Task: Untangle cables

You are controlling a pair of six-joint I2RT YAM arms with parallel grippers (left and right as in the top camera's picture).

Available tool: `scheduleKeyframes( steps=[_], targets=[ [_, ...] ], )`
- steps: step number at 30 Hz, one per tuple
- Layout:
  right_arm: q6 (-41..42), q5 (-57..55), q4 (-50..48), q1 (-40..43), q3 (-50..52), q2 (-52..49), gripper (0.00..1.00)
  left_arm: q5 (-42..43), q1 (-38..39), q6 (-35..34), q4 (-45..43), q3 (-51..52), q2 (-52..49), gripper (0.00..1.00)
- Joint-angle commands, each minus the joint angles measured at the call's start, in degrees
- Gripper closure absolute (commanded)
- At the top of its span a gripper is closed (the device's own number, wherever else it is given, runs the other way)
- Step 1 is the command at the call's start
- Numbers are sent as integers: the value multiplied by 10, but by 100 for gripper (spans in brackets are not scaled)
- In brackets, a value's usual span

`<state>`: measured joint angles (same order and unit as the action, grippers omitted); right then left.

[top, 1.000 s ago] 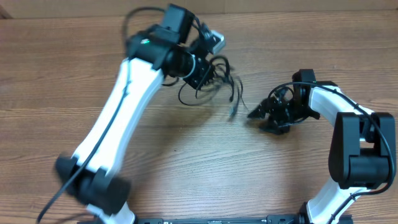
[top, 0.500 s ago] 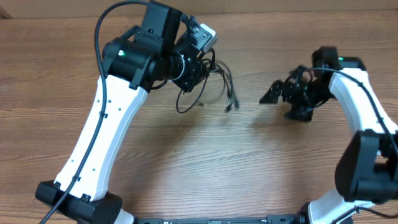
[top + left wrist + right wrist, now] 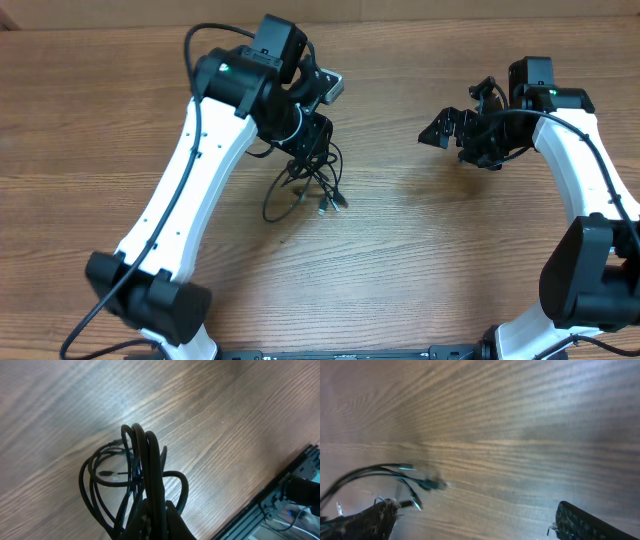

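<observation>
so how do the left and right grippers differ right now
The left gripper is shut on the cables; the right gripper stands wide open, holding nothing. The left gripper sits right at the cables, while the right gripper is well apart from them. Both are black.

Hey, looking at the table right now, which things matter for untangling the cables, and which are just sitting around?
Part of the job:
- cables, bunched in the shut left claw
- right claw, open and empty

Just there:
- wooden table
- thick black lead on the left arm
- black rail at the front edge
</observation>
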<state>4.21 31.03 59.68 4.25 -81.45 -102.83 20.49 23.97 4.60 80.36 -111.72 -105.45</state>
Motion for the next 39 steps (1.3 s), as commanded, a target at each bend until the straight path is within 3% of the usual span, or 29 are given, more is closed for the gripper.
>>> scheduleKeyframes(
  steps=[1,18,21,28,39],
  targets=[
    [-7,-4,-14,1,-4,3,0,47,11,-10,-3,0,-24,94],
    [-7,-4,-18,1,-4,3,0,39,38,-85,-5,0,-33,93],
    [-7,-4,-18,1,-4,3,0,1,38,-126,-9,0,-33,93],
    [-7,-4,-18,1,-4,3,0,-1,40,-171,-19,0,-33,95],
    [-7,-4,-18,1,-4,3,0,-19,53,-132,-40,0,-33,96]
  ],
)
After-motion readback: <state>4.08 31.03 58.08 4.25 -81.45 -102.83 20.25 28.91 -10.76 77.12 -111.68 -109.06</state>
